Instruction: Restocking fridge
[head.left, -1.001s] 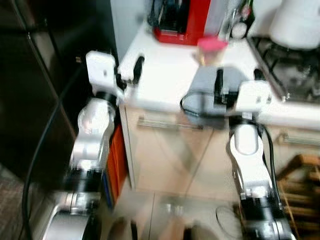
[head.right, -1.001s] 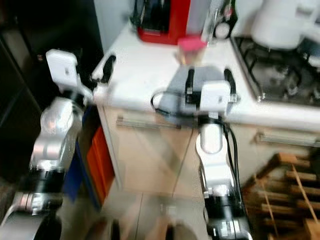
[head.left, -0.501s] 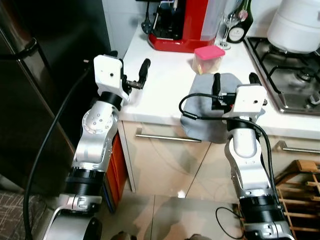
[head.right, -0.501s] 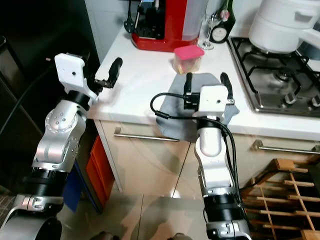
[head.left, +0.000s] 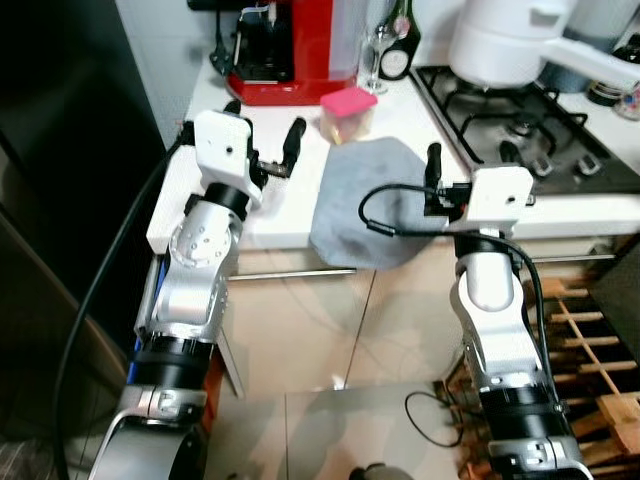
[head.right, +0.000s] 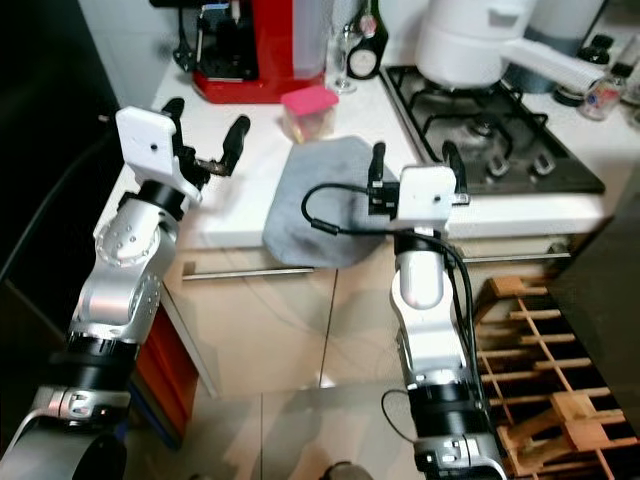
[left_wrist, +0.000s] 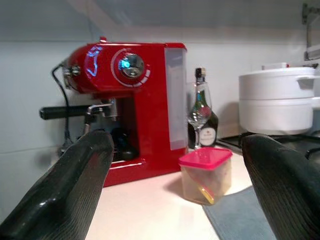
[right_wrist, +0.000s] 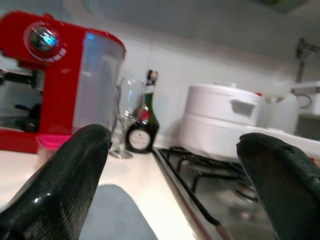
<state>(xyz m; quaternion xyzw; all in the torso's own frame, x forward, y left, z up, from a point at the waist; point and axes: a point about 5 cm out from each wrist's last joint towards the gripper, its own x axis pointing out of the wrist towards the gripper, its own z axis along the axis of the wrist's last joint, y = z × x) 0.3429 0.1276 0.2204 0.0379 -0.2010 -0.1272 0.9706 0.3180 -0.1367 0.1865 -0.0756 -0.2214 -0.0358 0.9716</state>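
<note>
I see my left gripper (head.right: 205, 125) spread wide over the white counter (head.right: 255, 125), empty. Ahead sits the pink-lidded container (head.right: 307, 112), touching the grey cloth's (head.right: 320, 205) far edge. My right gripper (head.right: 414, 160) hovers by the cloth's right edge, fingers parted, empty.

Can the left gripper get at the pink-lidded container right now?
Probably yes. The left gripper is open and raised over the counter, with bare worktop between it and the container. Nothing stands in that path.
</note>
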